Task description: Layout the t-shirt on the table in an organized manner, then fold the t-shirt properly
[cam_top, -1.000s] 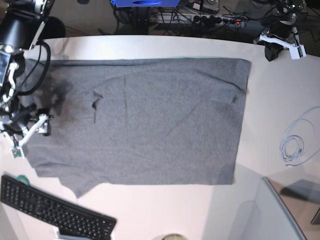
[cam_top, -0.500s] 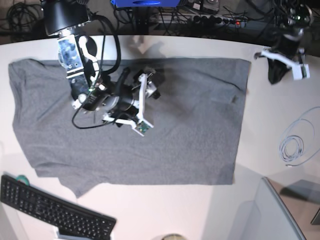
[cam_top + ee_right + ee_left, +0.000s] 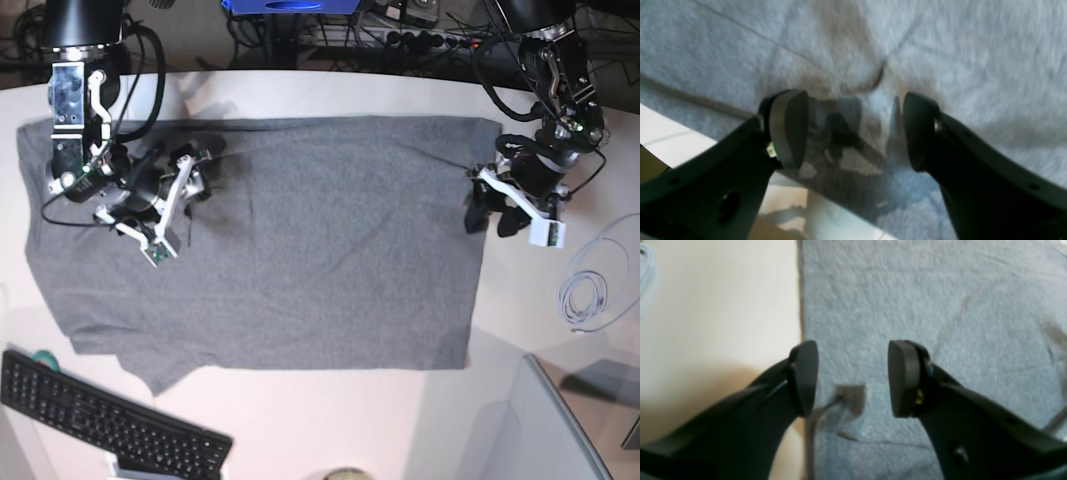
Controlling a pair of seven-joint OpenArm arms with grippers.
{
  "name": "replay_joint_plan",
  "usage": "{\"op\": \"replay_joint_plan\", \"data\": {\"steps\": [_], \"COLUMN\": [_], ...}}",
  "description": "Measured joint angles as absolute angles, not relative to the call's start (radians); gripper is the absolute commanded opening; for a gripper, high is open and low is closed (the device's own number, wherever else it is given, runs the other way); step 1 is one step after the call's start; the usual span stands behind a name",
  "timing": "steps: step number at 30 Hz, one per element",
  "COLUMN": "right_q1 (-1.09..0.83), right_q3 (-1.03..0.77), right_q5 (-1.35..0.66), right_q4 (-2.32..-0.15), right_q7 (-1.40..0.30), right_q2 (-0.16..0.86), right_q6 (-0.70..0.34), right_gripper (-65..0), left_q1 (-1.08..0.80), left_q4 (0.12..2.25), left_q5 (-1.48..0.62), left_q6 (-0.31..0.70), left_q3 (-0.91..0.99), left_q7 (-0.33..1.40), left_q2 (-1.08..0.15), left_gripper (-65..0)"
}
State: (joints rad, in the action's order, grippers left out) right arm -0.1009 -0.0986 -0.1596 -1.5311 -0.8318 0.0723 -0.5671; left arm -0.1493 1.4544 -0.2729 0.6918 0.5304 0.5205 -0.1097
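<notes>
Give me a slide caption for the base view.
Both open grippers, left gripper and right gripper, hover over the flat grey t-shirt on the white table.

A black keyboard [image 3: 110, 420] lower left — coiled white cable [image 3: 585, 295] right.

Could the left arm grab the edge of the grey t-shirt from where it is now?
Probably yes. The left gripper hangs open right over the t-shirt hem, one finger above the white table, the other above the cloth, and nothing lies between them and the edge.
</notes>
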Motion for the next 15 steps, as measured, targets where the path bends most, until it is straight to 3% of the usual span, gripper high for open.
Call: {"op": "replay_joint_plan", "data": {"steps": [11,15], "right_q1": [-0.106,-0.109], "right_q3": [-0.154,-0.154], "right_q5": [-0.165,-0.164], "right_q4": [-1.531,-1.531], "right_q7": [-0.824,-0.824], "right_q2": [0.068,0.069], "right_q6": [-0.567,-0.567], "right_gripper": [-24.0,-24.0], "left_q1": [-0.118,-0.101], "left_q4": [1.288,1.254], "left_q5": [-0.270,-0.270], "left_q6": [0.689,0.689], "left_q3": [0.472,0.477], "left_q7": [0.519,0.516], "left_q2": [-0.137,-0.143], "left_gripper": [-64.3,-65.0]}}
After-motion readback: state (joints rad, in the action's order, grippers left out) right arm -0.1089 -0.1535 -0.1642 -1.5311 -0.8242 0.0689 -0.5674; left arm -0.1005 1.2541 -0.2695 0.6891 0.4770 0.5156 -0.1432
